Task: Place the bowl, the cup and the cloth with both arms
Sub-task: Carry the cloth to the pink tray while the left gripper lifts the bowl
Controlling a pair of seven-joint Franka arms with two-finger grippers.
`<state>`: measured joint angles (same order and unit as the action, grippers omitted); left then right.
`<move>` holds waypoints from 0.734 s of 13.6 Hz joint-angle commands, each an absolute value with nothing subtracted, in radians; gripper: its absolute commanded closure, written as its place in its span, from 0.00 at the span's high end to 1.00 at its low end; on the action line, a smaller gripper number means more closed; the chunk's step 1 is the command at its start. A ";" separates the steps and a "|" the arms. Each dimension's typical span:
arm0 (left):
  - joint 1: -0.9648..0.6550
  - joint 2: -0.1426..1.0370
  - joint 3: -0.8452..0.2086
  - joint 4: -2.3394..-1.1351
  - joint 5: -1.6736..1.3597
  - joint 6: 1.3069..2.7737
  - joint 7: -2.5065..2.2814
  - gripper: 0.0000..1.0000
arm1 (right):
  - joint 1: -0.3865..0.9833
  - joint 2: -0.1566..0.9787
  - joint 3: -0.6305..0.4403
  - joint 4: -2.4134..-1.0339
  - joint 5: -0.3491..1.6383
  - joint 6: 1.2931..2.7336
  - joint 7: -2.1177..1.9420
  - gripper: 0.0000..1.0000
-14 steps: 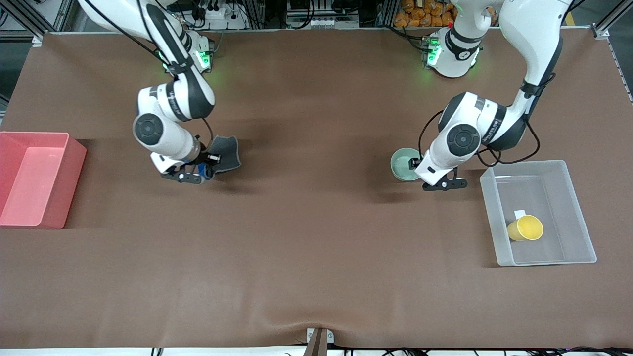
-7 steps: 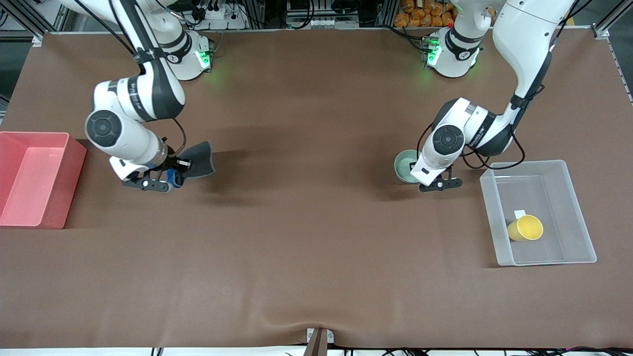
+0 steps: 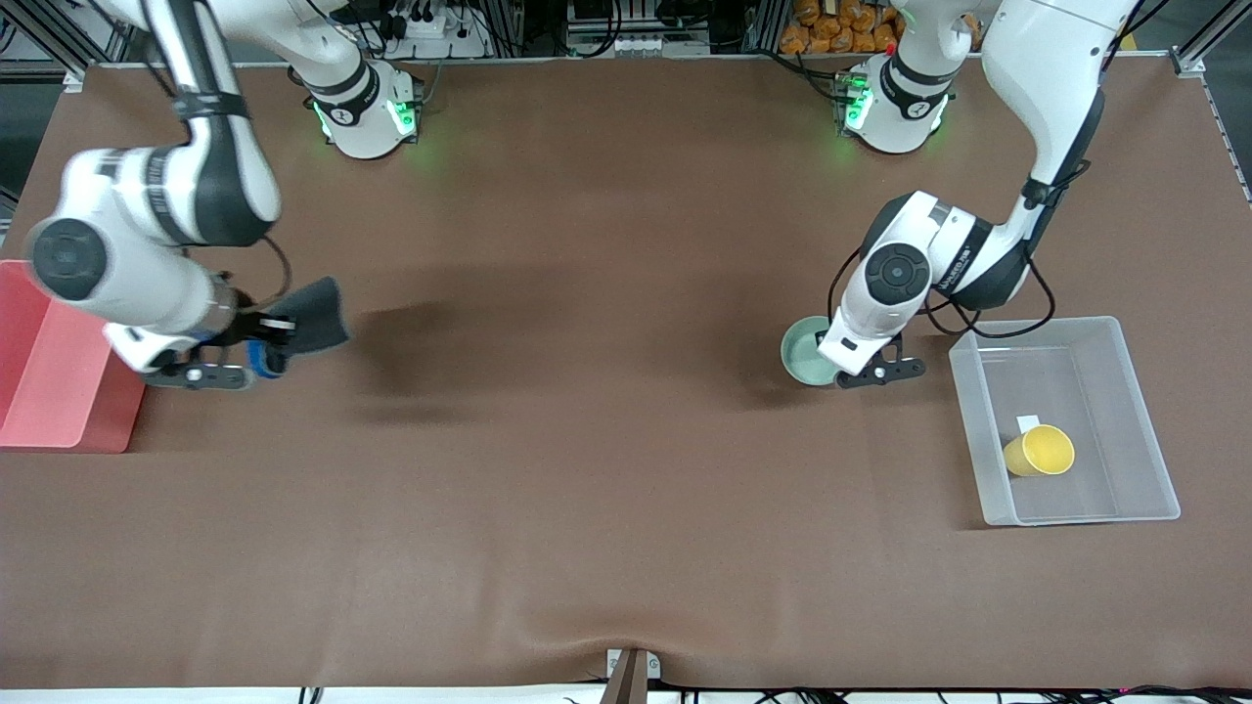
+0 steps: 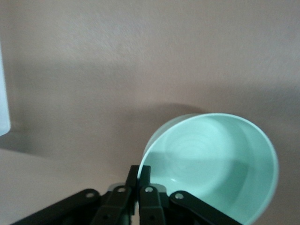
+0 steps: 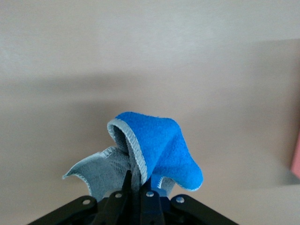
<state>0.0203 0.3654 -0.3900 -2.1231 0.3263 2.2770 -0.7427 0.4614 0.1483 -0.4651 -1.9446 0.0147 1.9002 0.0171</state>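
My right gripper [image 3: 256,354] is shut on the cloth [image 3: 309,316], dark grey with a blue underside, and holds it in the air over the table beside the red bin [image 3: 59,391]. In the right wrist view the cloth [image 5: 159,150] hangs folded from my gripper [image 5: 143,180]. My left gripper [image 3: 843,370] is shut on the rim of the mint-green bowl [image 3: 804,352], still standing on the table beside the clear bin [image 3: 978,430]. In the left wrist view the bowl [image 4: 215,164] is pinched at its rim by my gripper [image 4: 139,172]. The yellow cup [image 3: 1039,451] stands upright in the clear bin.
The red bin stands at the right arm's end of the table, partly hidden by the right arm. The clear bin stands at the left arm's end. Brown table [image 3: 606,440] spreads between the two arms.
My right arm has carried the cloth toward the red bin. My left gripper has shifted the bowl a little nearer the front camera, toward the clear bin.
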 commanded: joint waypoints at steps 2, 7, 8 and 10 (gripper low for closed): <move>0.041 0.313 -0.396 -2.046 0.243 2.178 -0.712 0.00 | 0.462 0.126 -0.593 -1.847 -0.003 1.780 -0.177 0.00; 0.150 0.249 -0.397 -1.948 0.101 2.071 -0.493 0.00 | 0.419 0.149 -0.739 -1.757 -0.113 1.778 -0.506 0.00; 0.169 0.245 -0.397 -1.924 0.094 2.037 -0.459 0.00 | 0.370 0.173 -0.739 -1.737 -0.117 1.799 -0.556 0.00; 0.218 0.242 -0.397 -1.866 0.072 1.965 -0.384 0.00 | 0.293 0.265 -0.739 -1.683 -0.118 1.825 -0.622 0.00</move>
<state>0.1764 0.2521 -0.3878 -1.9173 0.1101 2.0394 -0.4536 0.3619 0.1590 -0.7436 -1.7587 -0.1048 1.8175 -0.5516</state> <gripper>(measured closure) 0.969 0.921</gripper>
